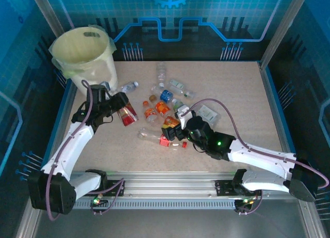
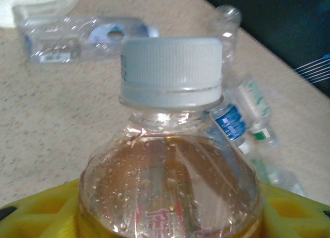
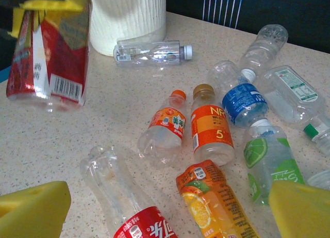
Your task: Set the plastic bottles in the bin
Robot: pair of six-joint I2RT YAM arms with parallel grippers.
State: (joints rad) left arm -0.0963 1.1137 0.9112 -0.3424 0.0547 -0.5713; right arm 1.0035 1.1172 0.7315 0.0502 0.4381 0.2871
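One bin (image 1: pixel 82 52) stood at the far left corner of the surface (image 1: pixel 113 150), and two arms reached in from the near edge. The left hand (image 1: pixel 121 107) was clamped on a red-labelled bottle (image 1: pixel 127 114), just in front of the bin and not over it. The right hand (image 1: pixel 174 127) hung over the middle of the heap, its fingers spread wide apart.

The right wrist camera gave the best count: eleven plastic bottles, one of them cut by the right edge. Ten lay on the surface:
- a clear white-capped bottle (image 3: pixel 152 52) near the bin's ribbed base
- a small orange-capped bottle (image 3: pixel 166 127)
- a brown-capped orange bottle (image 3: pixel 211 129) just beside it
- a blue-labelled bottle (image 3: pixel 241 96)
- a bare clear bottle (image 3: pixel 265 42)
- a green-and-white-labelled bottle (image 3: pixel 289 91)
- a lime-labelled bottle (image 3: pixel 265 163)
- an orange-juice bottle (image 3: pixel 214 202)
- a clear bottle with a red band (image 3: pixel 121 196)
- a green-capped bottle (image 3: pixel 312 130) at the edge

The eleventh was the held one, up in the left corner of that view.

From overhead the bin's open mouth, its pale bag (image 1: pixel 62 62) and both arms were seen whole, but the labels were only small blots of colour. The left wrist view brought the held bottle close. It showed a ribbed white cap (image 2: pixel 171 70), droplets inside the shoulder and yellow pads (image 2: pixel 38 212) on either side.
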